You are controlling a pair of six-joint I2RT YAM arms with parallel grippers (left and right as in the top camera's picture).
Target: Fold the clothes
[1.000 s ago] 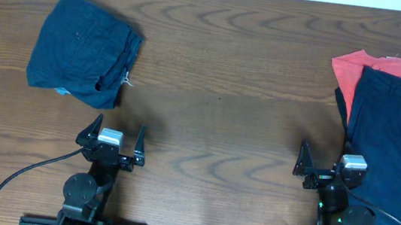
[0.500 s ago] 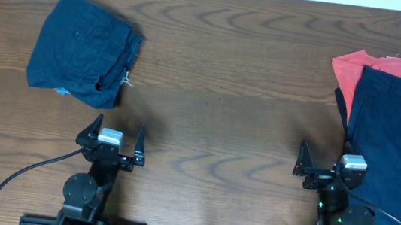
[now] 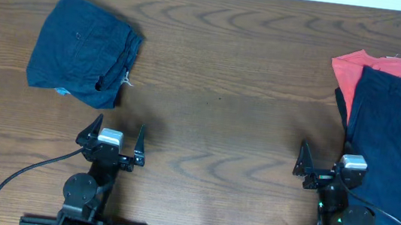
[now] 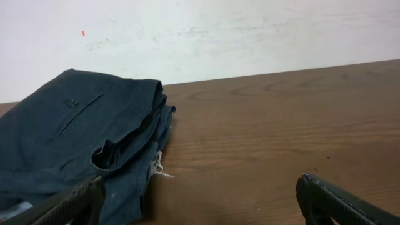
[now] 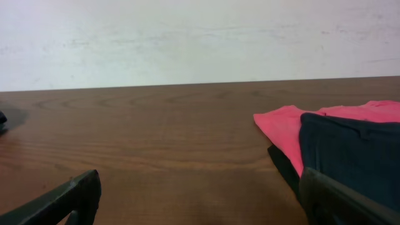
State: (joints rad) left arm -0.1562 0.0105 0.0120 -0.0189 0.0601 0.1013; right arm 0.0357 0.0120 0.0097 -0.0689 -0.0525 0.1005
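Folded shorts [image 3: 83,48]: soft navy woven cloth in a thick, squarish bundle at the table's far left. Its layered edges face right, and its long axis tilts slightly off far-to-near.
Flat shorts [image 3: 394,142]: same navy cloth, spread lengthwise far-to-near along the right edge, lying over a coral garment [image 3: 365,65].
Table [image 3: 227,78]: dark, grained wood.
Left gripper [image 3: 117,131]: jaws wide apart, empty, near the bundle.
Right gripper [image 3: 351,161]: jaws wide apart, empty, at the flat shorts' left edge.

We see a brown wooden worktop [image 3: 220,69], a white wall [image 4: 250,31] behind it, and a coral-red cloth [image 3: 349,69] at its right side.
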